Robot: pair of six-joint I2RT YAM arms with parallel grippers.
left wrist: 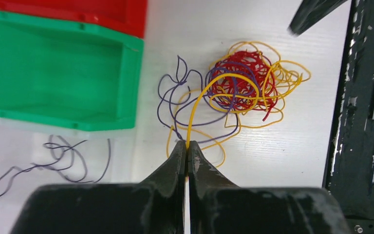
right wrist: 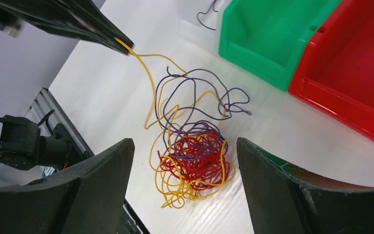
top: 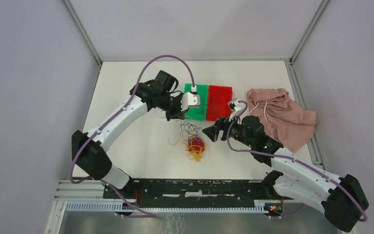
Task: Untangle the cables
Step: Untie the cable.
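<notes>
Left gripper [left wrist: 187, 148] was pinched shut on one yellow cable [left wrist: 191, 122], apparently to draw it from the clump [left wrist: 243, 78] near the green bin [left wrist: 53, 68]. Right gripper [right wrist: 184, 146] hung spread wide above the clump, likely to pin it.

White arm links [top: 121, 114], blk joints [top: 92, 157], purple hose [top: 169, 56] per arm.

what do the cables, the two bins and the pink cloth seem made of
cables: thin plastic-coated wire, probably; glossy, holding springy loops.
green bin and red bin: moulded plastic, smooth, slight sheen.
pink cloth: soft matte fabric, crumpled in folds.
</notes>
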